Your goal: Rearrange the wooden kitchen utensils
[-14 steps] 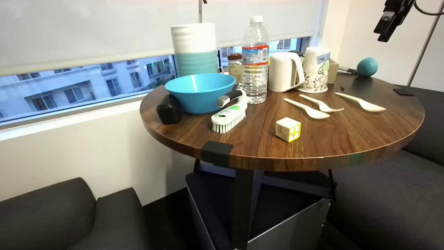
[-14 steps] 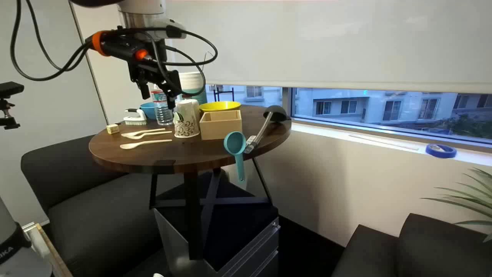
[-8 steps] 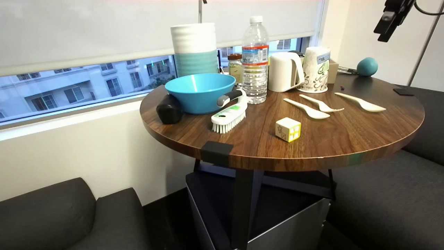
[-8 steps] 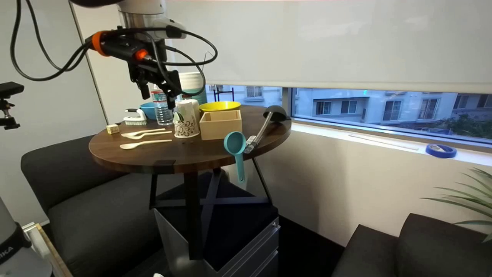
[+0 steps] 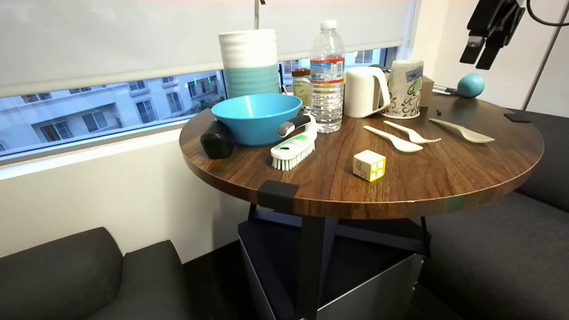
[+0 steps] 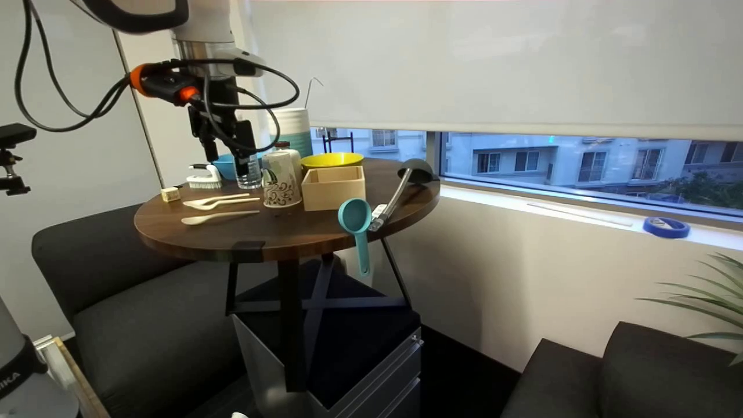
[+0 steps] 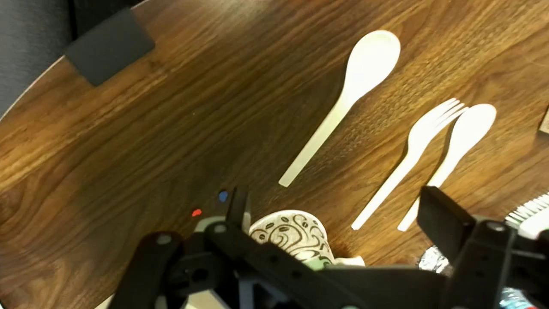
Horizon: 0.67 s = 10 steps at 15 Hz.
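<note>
The wooden utensils lie flat on the table. A lone spoon (image 7: 343,103) lies apart in the wrist view. A fork (image 7: 407,159) and another spoon (image 7: 461,143) lie close side by side, fork tines touching or almost touching that spoon's bowl. All three also show in an exterior view: lone spoon (image 5: 462,130), fork (image 5: 412,133), other spoon (image 5: 395,140). My gripper (image 7: 334,189) is open and empty, fingers wide apart. In both exterior views the gripper (image 5: 477,63) (image 6: 226,165) hangs above the table. One finger hides part of the paired spoon's handle in the wrist view.
A patterned paper cup (image 5: 403,91), white mug (image 5: 365,92) and water bottle (image 5: 327,80) stand behind the utensils. A yellow-marked block (image 5: 369,166), scrubbing brush (image 5: 293,149) and blue bowl (image 5: 258,122) are nearby. A wooden box (image 6: 334,191) stands beside the cup.
My gripper has moved lower and shifted left in both exterior views during the last half second. A shadow now falls on the lone spoon and the cup. The utensils have not moved.
</note>
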Each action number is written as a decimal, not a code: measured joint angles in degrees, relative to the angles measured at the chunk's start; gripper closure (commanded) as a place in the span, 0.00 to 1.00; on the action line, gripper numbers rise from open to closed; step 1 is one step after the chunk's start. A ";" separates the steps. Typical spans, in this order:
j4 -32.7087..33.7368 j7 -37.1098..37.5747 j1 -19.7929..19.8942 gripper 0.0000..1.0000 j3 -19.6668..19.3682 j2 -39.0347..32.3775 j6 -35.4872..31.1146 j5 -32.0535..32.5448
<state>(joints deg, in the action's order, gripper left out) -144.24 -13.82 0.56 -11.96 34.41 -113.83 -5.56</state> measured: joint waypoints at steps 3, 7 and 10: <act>-2.21 7.19 1.04 0.00 4.28 -0.62 -2.86 0.18; -4.55 14.52 1.97 0.00 7.51 -2.70 -5.08 0.75; -5.22 19.29 3.42 0.06 9.02 -4.92 -5.99 1.61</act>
<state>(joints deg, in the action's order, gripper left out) -149.46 5.48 3.98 -2.94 29.49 -119.81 -3.96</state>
